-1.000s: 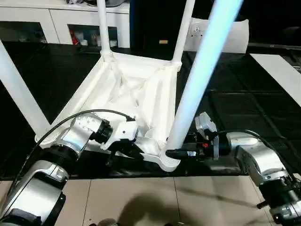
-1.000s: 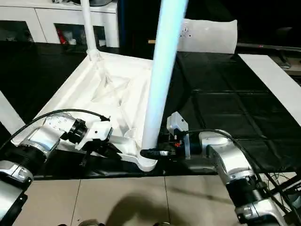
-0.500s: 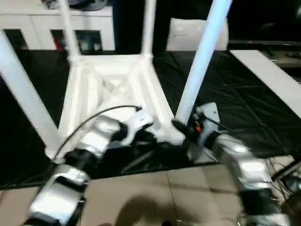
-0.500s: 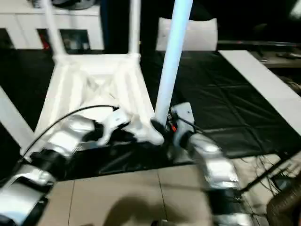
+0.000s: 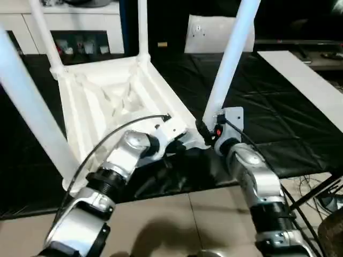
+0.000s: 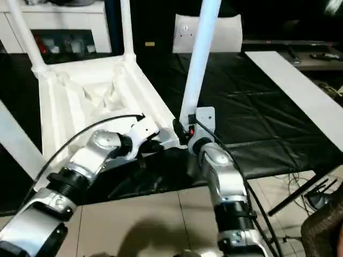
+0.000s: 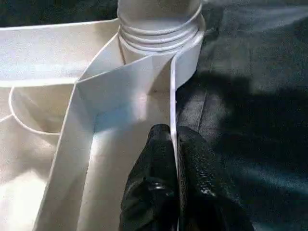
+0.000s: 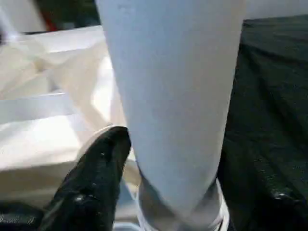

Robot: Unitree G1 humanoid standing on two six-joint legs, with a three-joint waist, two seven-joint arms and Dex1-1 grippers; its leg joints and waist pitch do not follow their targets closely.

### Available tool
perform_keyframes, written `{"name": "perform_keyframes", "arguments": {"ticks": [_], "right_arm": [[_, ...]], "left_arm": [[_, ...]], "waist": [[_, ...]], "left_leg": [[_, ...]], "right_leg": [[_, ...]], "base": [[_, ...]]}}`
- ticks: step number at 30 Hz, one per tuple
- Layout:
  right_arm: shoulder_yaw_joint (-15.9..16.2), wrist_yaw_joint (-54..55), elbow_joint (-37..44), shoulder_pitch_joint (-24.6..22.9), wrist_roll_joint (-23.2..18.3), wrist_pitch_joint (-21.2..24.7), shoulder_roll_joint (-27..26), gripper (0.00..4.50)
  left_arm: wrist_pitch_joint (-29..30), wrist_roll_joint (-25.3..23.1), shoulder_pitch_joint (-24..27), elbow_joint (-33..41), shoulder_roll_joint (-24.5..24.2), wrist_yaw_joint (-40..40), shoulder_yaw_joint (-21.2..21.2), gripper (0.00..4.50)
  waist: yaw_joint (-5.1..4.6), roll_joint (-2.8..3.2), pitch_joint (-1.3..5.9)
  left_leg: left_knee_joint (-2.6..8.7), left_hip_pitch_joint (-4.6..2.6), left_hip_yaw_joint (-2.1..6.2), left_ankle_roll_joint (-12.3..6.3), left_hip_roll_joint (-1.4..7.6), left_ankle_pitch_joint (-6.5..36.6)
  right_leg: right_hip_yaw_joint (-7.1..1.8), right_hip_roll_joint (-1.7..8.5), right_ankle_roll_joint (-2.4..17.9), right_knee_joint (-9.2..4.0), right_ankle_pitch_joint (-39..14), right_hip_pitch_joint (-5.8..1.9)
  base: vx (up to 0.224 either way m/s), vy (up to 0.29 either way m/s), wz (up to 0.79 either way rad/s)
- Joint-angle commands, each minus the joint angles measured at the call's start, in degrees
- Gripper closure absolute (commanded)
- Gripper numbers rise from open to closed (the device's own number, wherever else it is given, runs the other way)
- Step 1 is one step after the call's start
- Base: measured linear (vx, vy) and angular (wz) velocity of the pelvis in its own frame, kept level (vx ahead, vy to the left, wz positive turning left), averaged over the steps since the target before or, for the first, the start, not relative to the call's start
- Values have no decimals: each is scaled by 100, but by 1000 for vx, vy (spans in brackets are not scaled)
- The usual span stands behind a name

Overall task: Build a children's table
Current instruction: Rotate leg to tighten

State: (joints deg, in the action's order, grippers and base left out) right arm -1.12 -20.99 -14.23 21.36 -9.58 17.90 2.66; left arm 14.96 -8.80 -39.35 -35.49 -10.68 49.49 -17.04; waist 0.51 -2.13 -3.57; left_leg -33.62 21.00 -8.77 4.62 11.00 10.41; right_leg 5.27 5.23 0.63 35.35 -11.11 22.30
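The upturned tabletop [image 5: 112, 101] lies centre-left on the black-covered table, swung round from a second ago. The left pincer [image 7: 174, 144] stays clamped on its rim. The right pincer [image 8: 178, 192] straddles the near leg [image 5: 228, 64]; its grip can't be judged, and seating looks nearly finished.

We list: tabletop [image 5: 102, 107], white moulded plastic, smooth, faint sheen; legs [image 5: 230, 59], smooth white tube, semi-gloss; left hand [image 7: 173, 159] fingers [image 7: 151, 187], glossy black rubbery coating; forearms [image 5: 254, 182], brushed silver metal; table cover [image 5: 278, 107], matt black.
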Motion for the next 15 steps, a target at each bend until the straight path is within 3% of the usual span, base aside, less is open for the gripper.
{"name": "perform_keyframes", "arguments": {"ticks": [1,2,4,6,8,11,15], "right_arm": [[537,-781,253,-174,-305,-9,40,122],[530,-1008,340,-250,-346,-51,224,96],[518,-1258,414,-323,-370,-105,393,90],[468,-1835,512,-438,-423,-222,802,63],[450,-2455,509,-492,-487,-360,1230,51],[506,-2986,461,-479,-585,-386,1568,20],[711,-3775,419,-431,-639,-495,1943,1]], "left_arm": [[-384,134,56,61,-84,84,83,450],[-440,165,98,73,-203,228,101,450],[-599,171,135,78,-330,373,80,450],[-1011,260,219,65,-618,875,34,450],[-1558,351,263,-60,-873,1435,-47,450],[-1812,554,260,-144,-987,1985,-35,450],[-2079,576,183,-281,-1205,2674,-191,450]], "waist": [[28,-22,360],[17,-23,353],[19,-27,353],[15,-28,343],[6,-67,347],[37,-39,348],[63,-54,355]], "left_leg": [[377,25,-19,-500,174,800],[380,38,-22,-522,167,798],[371,29,-33,-524,176,848],[385,46,-20,-504,176,947],[372,46,-36,-525,177,953],[367,16,-51,-571,208,834],[358,0,-71,-642,228,860]], "right_leg": [[-317,314,1178,-462,-764,-306],[-310,307,1182,-466,-825,-310],[-316,307,1144,-483,-960,-306],[-302,319,1102,-505,-1212,-314],[-316,309,1080,-510,-1249,-301],[-327,309,1223,-462,-956,-263],[-326,315,1358,-435,-815,-266]], "base": [[0,0,0],[0,0,0],[0,0,0],[0,0,0],[0,0,0],[0,0,0],[0,0,0]]}}
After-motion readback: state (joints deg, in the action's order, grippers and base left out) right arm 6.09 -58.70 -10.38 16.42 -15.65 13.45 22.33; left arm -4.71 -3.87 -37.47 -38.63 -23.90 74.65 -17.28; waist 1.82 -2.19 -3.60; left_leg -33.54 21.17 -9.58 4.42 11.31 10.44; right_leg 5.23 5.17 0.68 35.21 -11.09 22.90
